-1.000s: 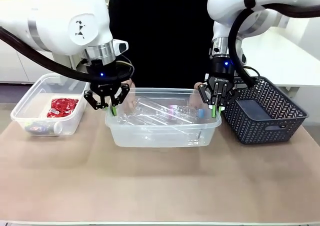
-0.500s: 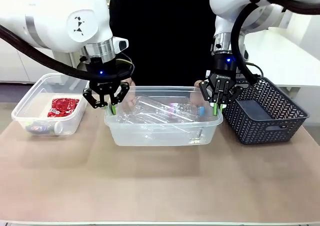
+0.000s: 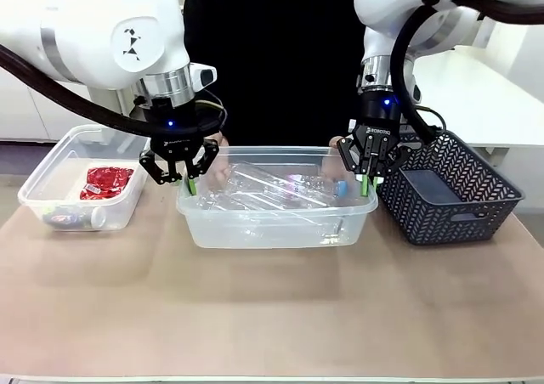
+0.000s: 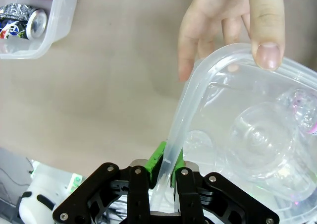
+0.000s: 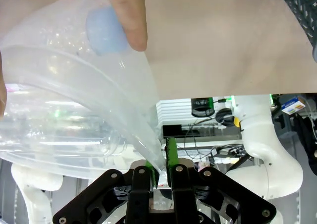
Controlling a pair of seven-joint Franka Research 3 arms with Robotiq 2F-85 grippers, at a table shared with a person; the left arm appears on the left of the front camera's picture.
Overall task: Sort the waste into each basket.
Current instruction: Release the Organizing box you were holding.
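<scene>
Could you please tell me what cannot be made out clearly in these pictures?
- Front view: crushed clear plastic bottles inside the transparent rectangular plastic tub blur together; their number is unclear.
- Front view: the person's hands are mostly hidden behind the left gripper and right gripper.

The worktop [image 3: 272, 316] is a flat, matte surface in a pale tan-beige, evenly lit with only soft shadows, and its near edge runs along the bottom of the front view. Beyond its far left corner stands low white furniture with panelled fronts [image 3: 25, 112], and a strip of grey floor [image 3: 21, 156] shows beneath it. To the far right, another white table surface [image 3: 493, 104] reaches back toward a bright white wall. The light is bright, diffuse and indoor, with no strong glare. In the right wrist view a white stand [image 5: 262, 135] and dark equipment with cables [image 5: 208, 110] sit below the worktop edge.
</scene>
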